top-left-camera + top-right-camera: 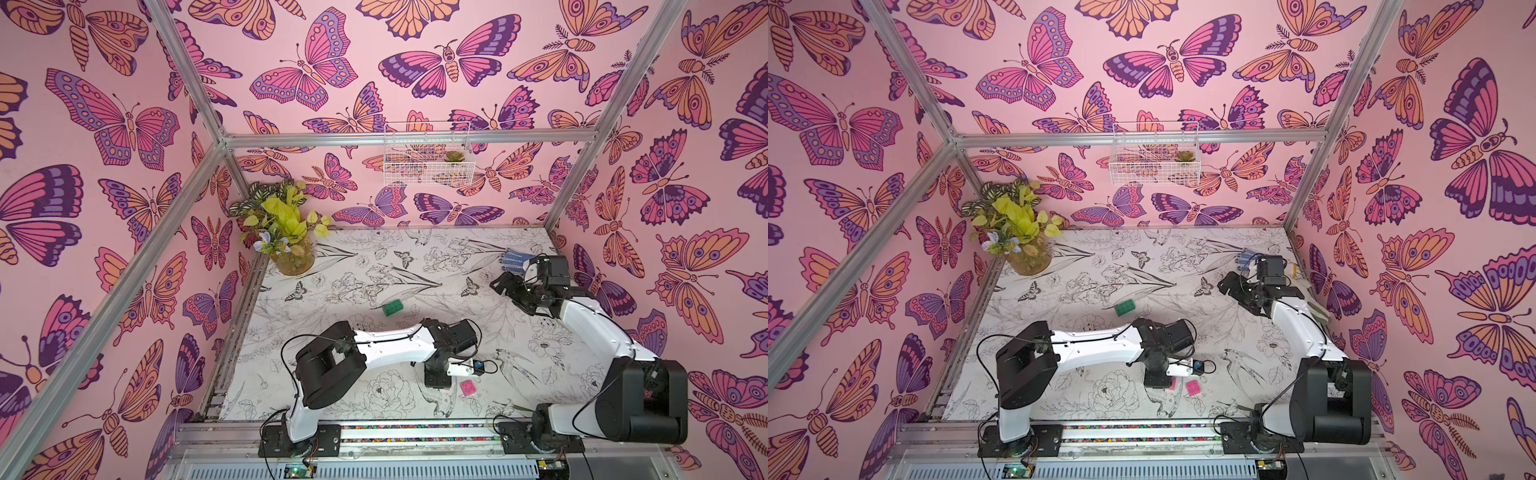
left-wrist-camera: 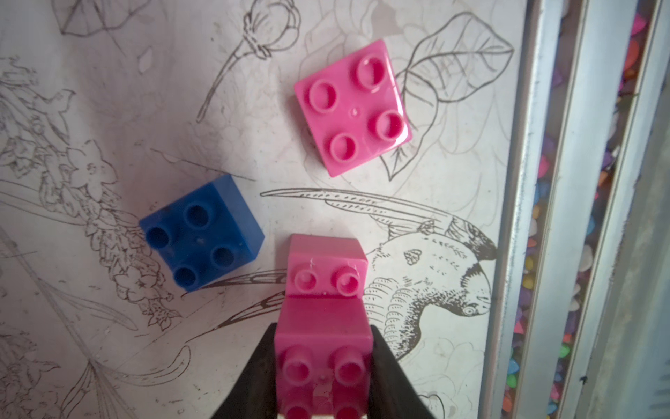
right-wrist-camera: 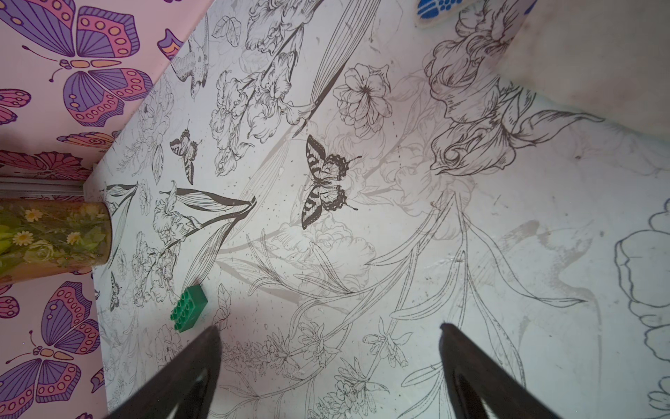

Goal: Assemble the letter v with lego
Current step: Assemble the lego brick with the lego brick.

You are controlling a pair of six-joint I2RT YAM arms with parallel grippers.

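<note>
A long green brick (image 1: 392,308) lies studs-up, alone, near the middle of the worktop (image 2: 108,90), well apart from the others. A blue square brick (image 2: 201,248) and a loose pink square brick (image 2: 353,109) sit studs-up near the front edge, not touching. Beside them, two pink bricks (image 2: 324,290) are joined in a half-overlapping step, clamped in the left pincer (image 2: 322,362).

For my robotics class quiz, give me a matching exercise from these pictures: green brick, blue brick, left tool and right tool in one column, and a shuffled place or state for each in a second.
Column one:
1. green brick
2. blue brick
3. left tool
4. right tool

Column two:
A. open, holding nothing
B. next to the loose pink brick
C. alone, away from the other bricks
D. shut on the stacked pink bricks

Pairs: 1-C, 2-B, 3-D, 4-A.
</note>
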